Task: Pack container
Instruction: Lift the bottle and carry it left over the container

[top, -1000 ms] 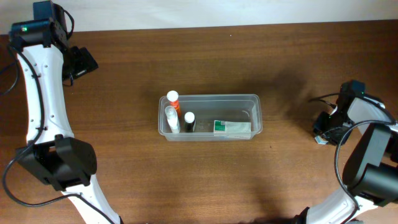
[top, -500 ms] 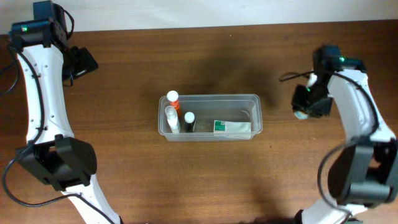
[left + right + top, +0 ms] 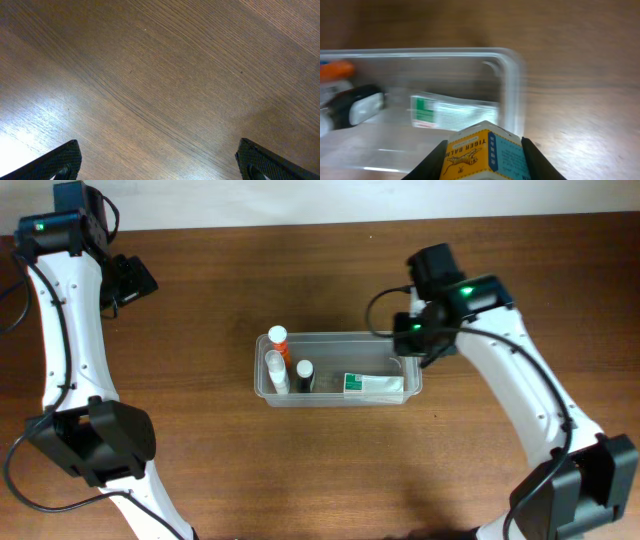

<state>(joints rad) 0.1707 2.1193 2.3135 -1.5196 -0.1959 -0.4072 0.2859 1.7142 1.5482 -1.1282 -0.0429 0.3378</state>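
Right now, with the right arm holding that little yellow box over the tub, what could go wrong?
1. The yellow box in the right pincer hangs close to the container's right end wall. Released here, it may catch the rim and fall outside onto the table.
2. The white-and-green carton already lies at that end of the container, so the box may land on it and sit tilted instead of flat.
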